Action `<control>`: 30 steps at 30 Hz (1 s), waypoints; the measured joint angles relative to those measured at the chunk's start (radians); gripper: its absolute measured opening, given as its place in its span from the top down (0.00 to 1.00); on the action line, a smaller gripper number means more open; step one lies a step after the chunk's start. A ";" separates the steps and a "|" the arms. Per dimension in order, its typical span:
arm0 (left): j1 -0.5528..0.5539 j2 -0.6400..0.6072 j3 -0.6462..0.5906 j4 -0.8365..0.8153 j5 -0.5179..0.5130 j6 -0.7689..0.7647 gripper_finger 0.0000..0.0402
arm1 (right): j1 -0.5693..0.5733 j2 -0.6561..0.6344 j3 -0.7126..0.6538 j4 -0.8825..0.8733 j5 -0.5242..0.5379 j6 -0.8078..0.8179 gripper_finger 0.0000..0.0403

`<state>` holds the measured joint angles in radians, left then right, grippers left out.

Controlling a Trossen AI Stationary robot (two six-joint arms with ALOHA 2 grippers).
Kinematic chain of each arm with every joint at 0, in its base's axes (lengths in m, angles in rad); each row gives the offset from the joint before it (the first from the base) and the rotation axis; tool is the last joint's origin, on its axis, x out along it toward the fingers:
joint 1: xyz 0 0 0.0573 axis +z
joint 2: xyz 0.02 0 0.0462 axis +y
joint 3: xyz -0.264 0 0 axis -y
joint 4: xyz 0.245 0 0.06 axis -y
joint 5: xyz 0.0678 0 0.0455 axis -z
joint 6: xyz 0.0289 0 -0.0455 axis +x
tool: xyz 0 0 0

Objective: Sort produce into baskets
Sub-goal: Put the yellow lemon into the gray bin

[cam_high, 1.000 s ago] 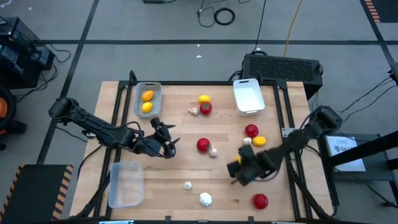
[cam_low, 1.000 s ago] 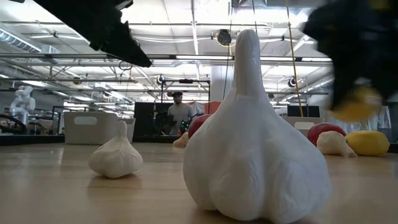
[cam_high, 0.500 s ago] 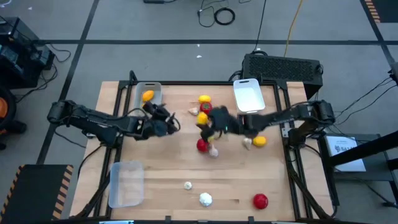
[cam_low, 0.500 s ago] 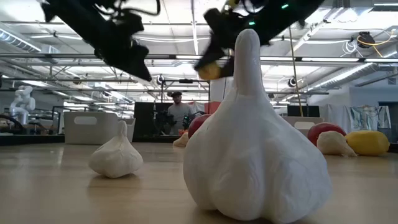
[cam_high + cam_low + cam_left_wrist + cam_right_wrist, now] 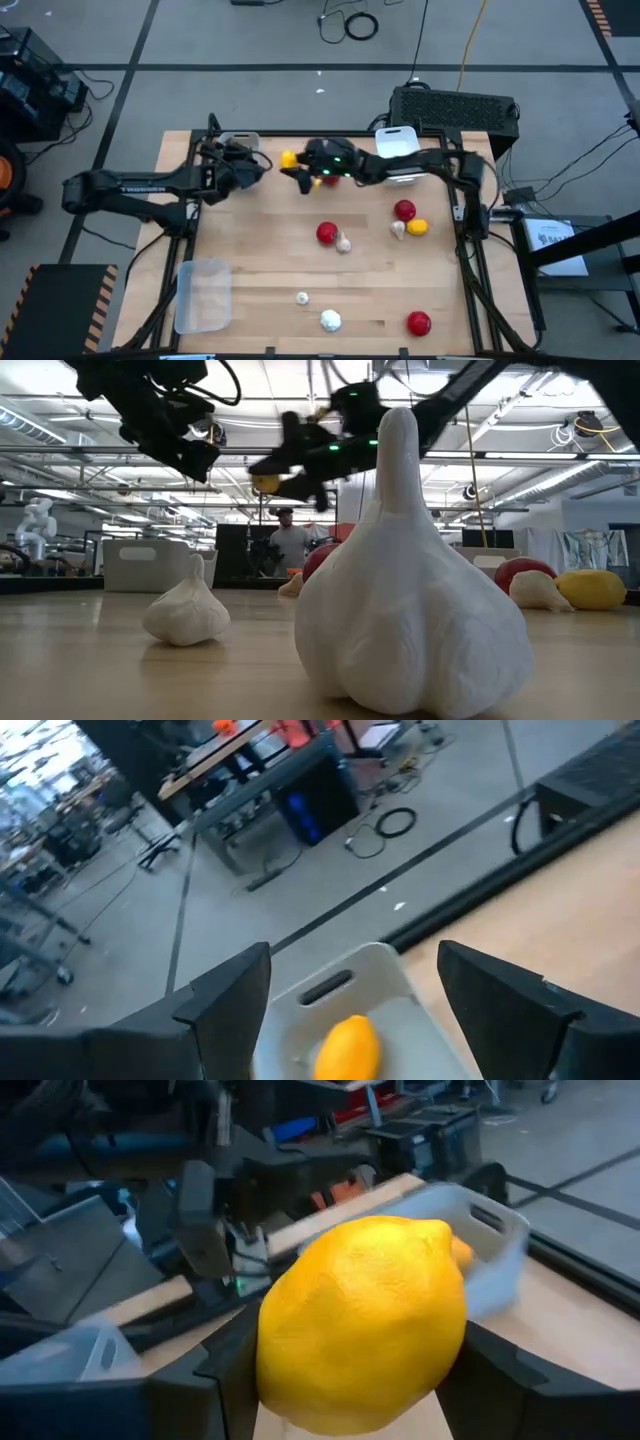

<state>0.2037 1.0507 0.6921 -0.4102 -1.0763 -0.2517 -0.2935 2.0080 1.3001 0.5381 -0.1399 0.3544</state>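
My right gripper (image 5: pixel 297 170) reaches across from the table's right and is shut on a yellow lemon (image 5: pixel 289 159), high above the table's far middle; it also shows in the low view (image 5: pixel 265 482). My left gripper (image 5: pixel 238 165) hovers open and empty over the grey basket (image 5: pixel 240 138), which holds another lemon (image 5: pixel 345 1045). The white basket (image 5: pixel 398 150) stands at the far right, partly under the right arm. The clear basket (image 5: pixel 203 295) stands at the near left. My right gripper pinches the lemon between its two fingers, one on each of its opposite sides (image 5: pixel 275 1350). The fingers come at it roughly level from the table's right. The lemon is lifted clear of the table.
On the table lie red pieces (image 5: pixel 326 233), (image 5: pixel 404 210), (image 5: pixel 418 323), a yellow piece (image 5: pixel 417 227) and garlic bulbs (image 5: pixel 343 243), (image 5: pixel 398 229), (image 5: pixel 302 297), (image 5: pixel 329 320). The nearest bulb (image 5: pixel 400 590) fills the low view.
My right gripper has carried the lemon, shut on it, from the near right up and across toward the table's far left, toward the grey basket. My left gripper has gone from the table's middle toward the far edge and now stands over the grey basket.
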 joint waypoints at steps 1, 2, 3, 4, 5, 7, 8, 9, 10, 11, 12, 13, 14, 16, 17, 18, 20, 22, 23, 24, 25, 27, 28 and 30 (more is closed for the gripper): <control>0.011 -0.011 -0.006 0.000 0.000 0.000 0.27 | 0.000 0.031 0.049 -0.017 0.000 -0.001 0.45; 0.021 -0.022 -0.012 0.000 -0.002 0.006 0.27 | 0.000 0.062 0.101 -0.033 0.001 -0.001 0.45; 0.032 -0.035 -0.020 0.000 -0.013 0.017 0.27 | 0.001 0.092 0.151 -0.051 0.004 0.000 0.45; 0.041 -0.049 -0.028 -0.002 -0.027 0.027 0.27 | 0.001 0.122 0.197 -0.070 0.004 0.000 0.45; 0.050 -0.062 -0.033 -0.002 -0.042 0.031 0.27 | 0.001 0.150 0.240 -0.084 0.005 0.000 0.45; 0.066 -0.088 -0.041 -0.001 -0.081 0.033 0.27 | 0.000 0.207 0.317 -0.105 0.012 0.007 0.45; 0.073 -0.099 -0.043 -0.002 -0.107 0.034 0.27 | 0.000 0.235 0.352 -0.112 0.012 0.019 0.45; 0.080 -0.109 -0.044 -0.002 -0.130 0.039 0.27 | 0.000 0.264 0.387 -0.115 0.012 0.029 0.45; 0.086 -0.117 -0.044 -0.004 -0.151 0.042 0.27 | 0.000 0.289 0.419 -0.117 0.012 0.038 0.45; 0.092 -0.124 -0.044 -0.003 -0.162 0.050 0.27 | 0.000 0.316 0.451 -0.126 0.012 0.044 0.45; 0.099 -0.130 -0.044 -0.004 -0.167 0.051 0.27 | 0.000 0.343 0.486 -0.122 0.012 0.047 0.45; 0.106 -0.134 -0.044 -0.004 -0.169 0.051 0.27 | 0.000 0.367 0.517 -0.126 0.012 0.051 0.45; 0.113 -0.137 -0.044 -0.003 -0.169 0.051 0.27 | 0.000 0.393 0.554 -0.140 0.012 0.052 0.44; 0.130 -0.138 -0.045 -0.003 -0.172 0.060 0.27 | 0.000 0.443 0.630 -0.156 0.010 0.052 0.44; 0.137 -0.138 -0.045 -0.004 -0.175 0.066 0.27 | 0.000 0.470 0.671 -0.177 0.009 0.052 0.44; 0.144 -0.138 -0.045 -0.008 -0.178 0.067 0.27 | 0.000 0.496 0.709 -0.187 0.009 0.049 0.44; 0.157 -0.137 -0.045 -0.029 -0.181 0.057 0.27 | 0.001 0.542 0.775 -0.223 0.009 0.047 0.44; 0.164 -0.136 -0.045 -0.037 -0.181 0.051 0.27 | 0.001 0.583 0.831 -0.230 0.010 0.048 0.44; 0.166 -0.137 -0.045 -0.041 -0.182 0.051 0.27 | 0.001 0.601 0.855 -0.231 0.011 0.049 0.44; 0.168 -0.137 -0.045 -0.044 -0.183 0.051 0.27 | 0.001 0.619 0.878 -0.230 0.013 0.049 0.44; 0.170 -0.137 -0.045 -0.044 -0.183 0.051 0.27 | 0.001 0.633 0.898 -0.230 0.013 0.049 0.44; 0.171 -0.137 -0.045 -0.041 -0.183 0.050 0.27 | 0.001 0.662 0.929 -0.229 0.014 0.049 0.44; 0.171 -0.137 -0.045 -0.037 -0.183 0.051 0.27 | 0.001 0.672 0.937 -0.228 0.015 0.048 0.44; 0.171 -0.137 -0.045 -0.034 -0.183 0.051 0.27 | 0.001 0.686 0.944 -0.229 0.017 0.043 0.44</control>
<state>0.3744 0.9134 0.6468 -0.4442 -1.2594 -0.2008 -0.2928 2.6939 2.2441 0.3088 -0.1226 0.3971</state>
